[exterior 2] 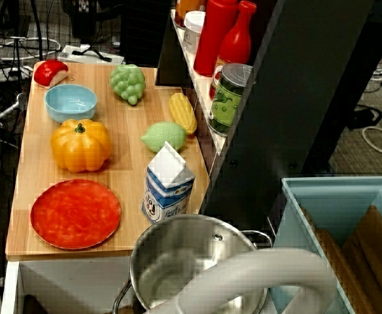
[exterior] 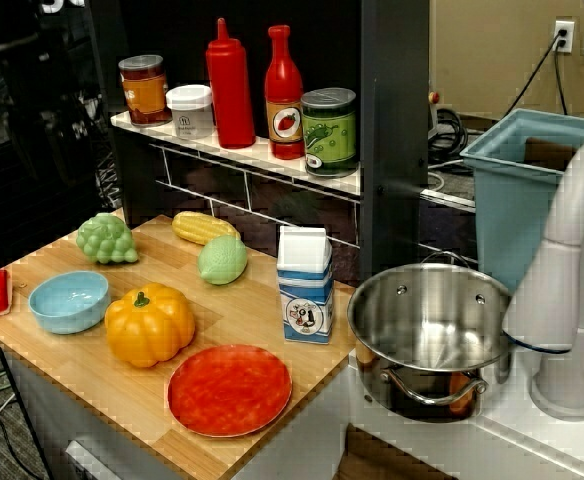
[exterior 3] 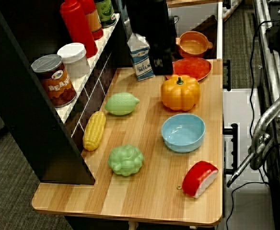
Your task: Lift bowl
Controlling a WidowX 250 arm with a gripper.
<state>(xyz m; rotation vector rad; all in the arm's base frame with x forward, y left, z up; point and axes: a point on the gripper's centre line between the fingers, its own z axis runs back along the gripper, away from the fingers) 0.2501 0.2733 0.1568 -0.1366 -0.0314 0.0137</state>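
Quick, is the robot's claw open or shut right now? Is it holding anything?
Gripper: above the table, but open or shut can't be told. The bowl sits on the table with nothing gripping it.

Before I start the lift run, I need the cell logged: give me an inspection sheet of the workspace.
Surface: wooden counter, dry and level.
Job's things: light-blue bowl upright, empty, beside the orange pumpkin.
Clutter: red plate, milk carton, lime, corn, green grapes, red-and-white toy, steel pot; bottles and cans on the shelf.
Gripper: above the counter; open or shut can't be told.
Cables: black cords to wall outlet.
Surroundings: blue bin.
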